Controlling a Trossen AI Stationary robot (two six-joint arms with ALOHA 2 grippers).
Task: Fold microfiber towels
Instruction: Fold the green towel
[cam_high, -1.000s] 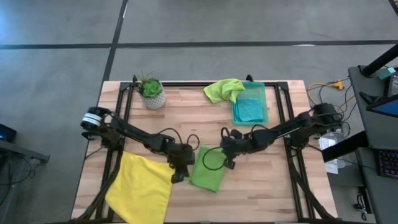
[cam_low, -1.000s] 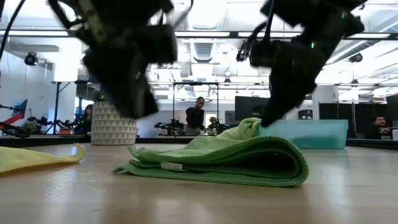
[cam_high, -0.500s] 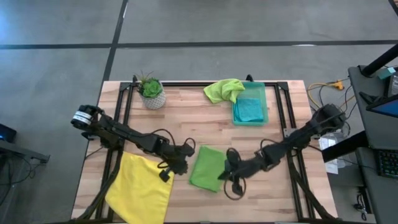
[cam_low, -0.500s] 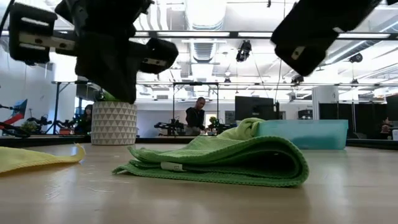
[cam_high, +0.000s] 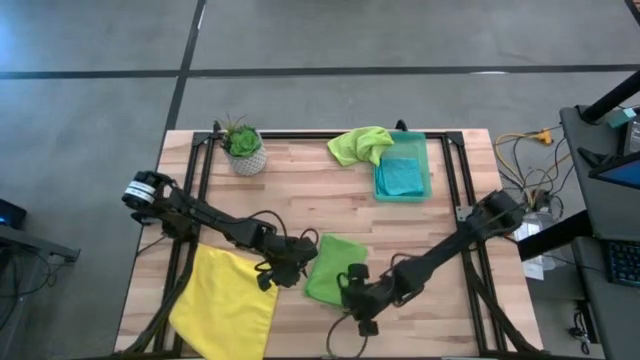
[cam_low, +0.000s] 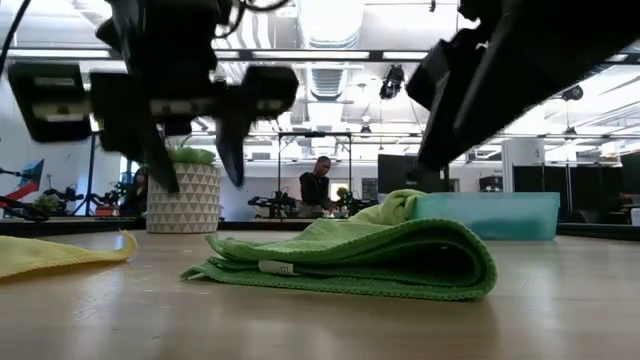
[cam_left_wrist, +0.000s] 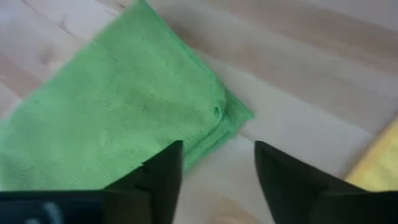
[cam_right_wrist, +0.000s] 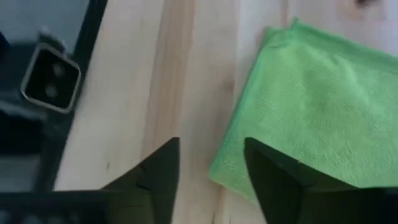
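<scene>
Folded green towel (cam_high: 331, 268) between yellow towel (cam_high: 228, 297) and right claw (cam_high: 352, 296).

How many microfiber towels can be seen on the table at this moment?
4. A folded lime green towel at the front centre, a yellow towel at the front left, a second lime green towel draped on the bin's edge, a teal towel inside the bin.

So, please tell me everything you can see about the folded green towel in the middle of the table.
The folded green towel is lime green, soft microfiber, folded into a thick layered rectangle with a small white tag at its near edge. It lies flat on the wooden table, slightly askew. The left gripper and right gripper, both open, flank it without holding it.
</scene>
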